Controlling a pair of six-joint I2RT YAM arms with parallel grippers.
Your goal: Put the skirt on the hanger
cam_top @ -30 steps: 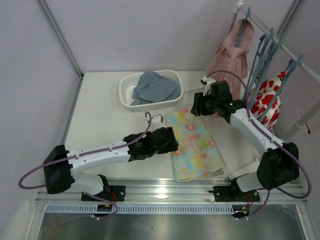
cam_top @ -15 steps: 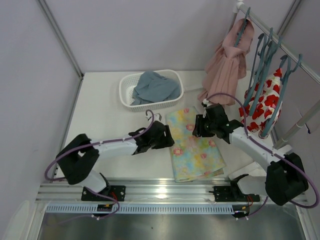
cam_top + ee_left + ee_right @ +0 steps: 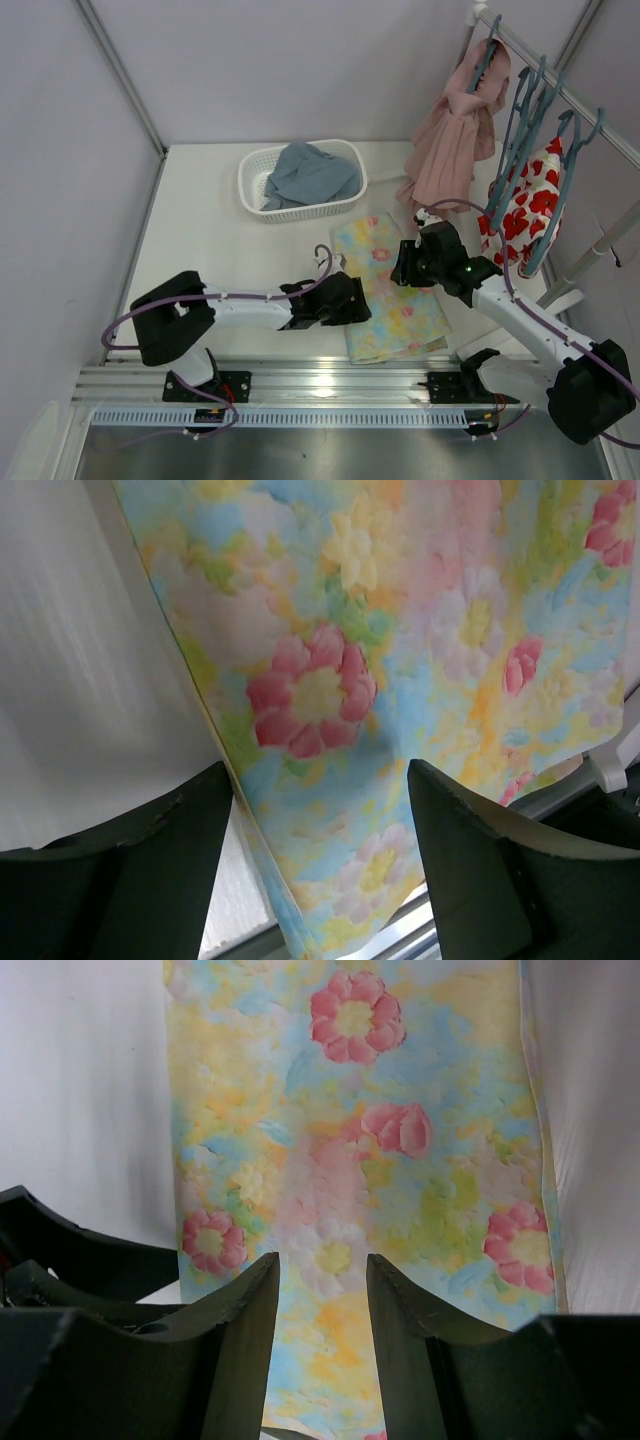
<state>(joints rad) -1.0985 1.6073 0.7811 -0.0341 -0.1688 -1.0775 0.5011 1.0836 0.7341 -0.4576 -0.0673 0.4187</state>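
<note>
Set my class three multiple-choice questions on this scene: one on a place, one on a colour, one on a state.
1. Where is the skirt? A hung up; B flat on the table; C bunched in a gripper.
2. What colour is the cloth in the basket? A grey-blue; B red; C yellow.
3. How is the left gripper? A shut on the skirt; B open; C shut, empty.
Answers: 1 B, it lies spread on the table. 2 A, the heap in the white basket is grey-blue. 3 B, its fingers stand apart over the skirt's edge.
</note>
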